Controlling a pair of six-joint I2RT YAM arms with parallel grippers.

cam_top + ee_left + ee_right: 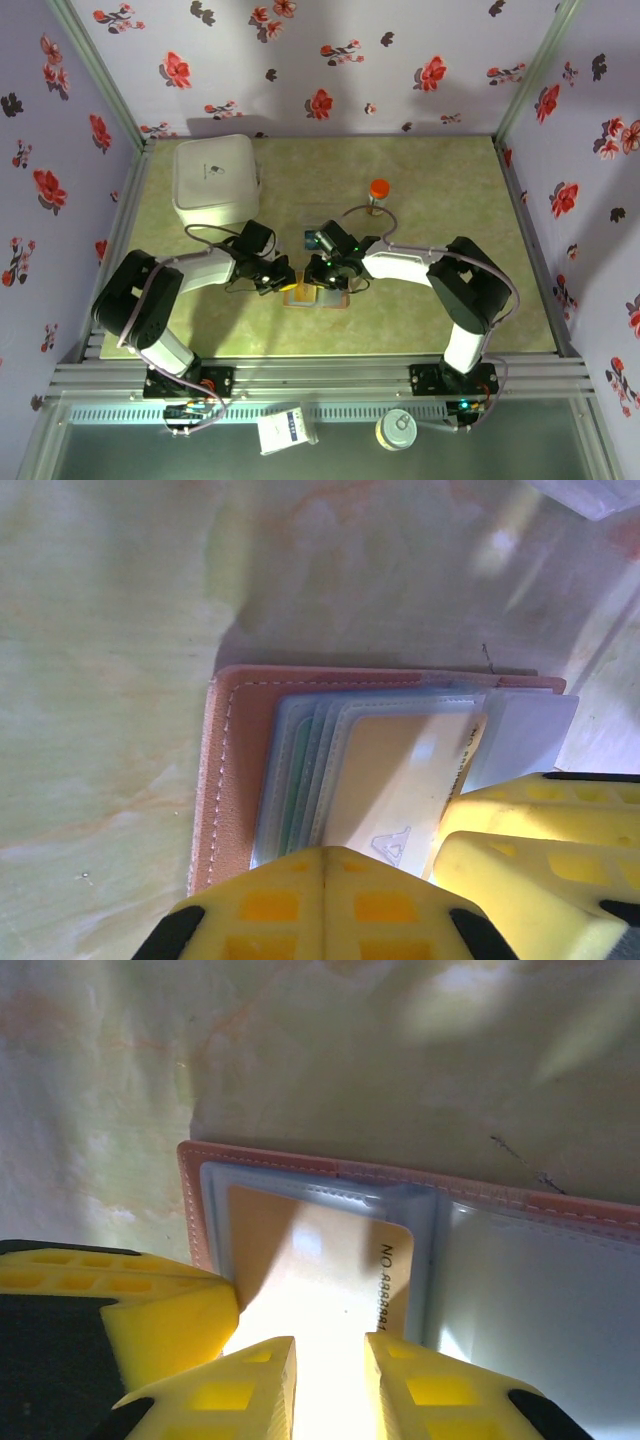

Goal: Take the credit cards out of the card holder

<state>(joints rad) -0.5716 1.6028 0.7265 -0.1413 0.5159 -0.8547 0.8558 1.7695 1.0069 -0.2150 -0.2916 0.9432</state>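
The brown card holder (315, 296) lies open and flat on the green mat between both arms. Its leather edge (225, 780) frames stacked blue-grey sleeves, with teal card edges (292, 780) showing in them. A yellow credit card (400, 780) lies inside the top sleeve. My left gripper (325, 852) is shut, its tips together over the near edge of the sleeves. My right gripper (330, 1345) stands over the yellow card (310, 1260), fingers a little apart, the card showing flat in the gap. The holder's stitched rim (260, 1158) runs behind it.
A large white box (215, 180) stands at the back left. An orange-capped bottle (378, 193) stands behind the arms. A small clear tray (320, 240) holding something blue sits just behind the holder. Floral walls close three sides.
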